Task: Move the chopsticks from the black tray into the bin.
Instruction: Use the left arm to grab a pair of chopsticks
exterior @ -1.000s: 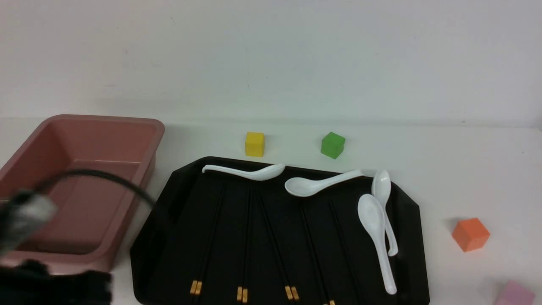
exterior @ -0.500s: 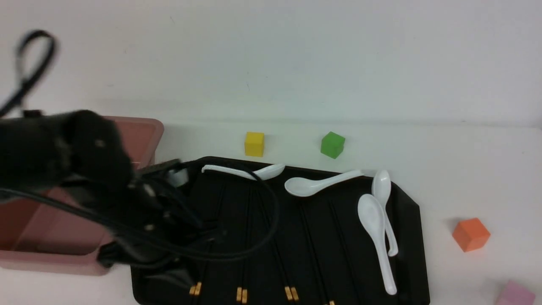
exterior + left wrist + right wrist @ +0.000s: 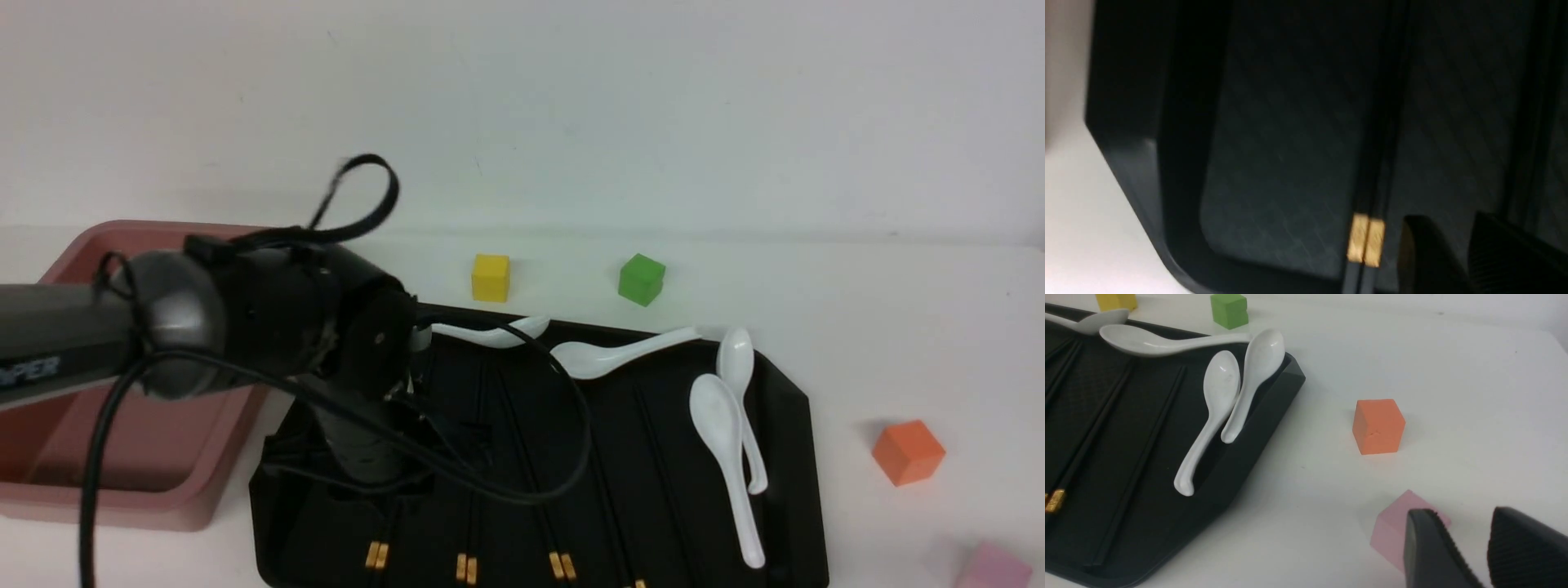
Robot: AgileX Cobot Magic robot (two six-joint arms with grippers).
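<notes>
- Left gripper (image 3: 1449,230): jaws parted, empty, low over the black tray's (image 3: 796,457) near-left part.
- Leftmost chopsticks (image 3: 1375,163) pair lies flat on the tray just left of the fingers, not between them; long axis near-to-far.
- Right gripper (image 3: 1461,524): jaws apart, empty, well right; the left one is nearer.
- Bin (image 3: 122,502) stands left of the tray; no chopsticks visible inside.

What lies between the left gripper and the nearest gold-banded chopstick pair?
Only a narrow strip of bare black tray floor separates the left gripper from the chopsticks, seen in the left wrist view.
</notes>
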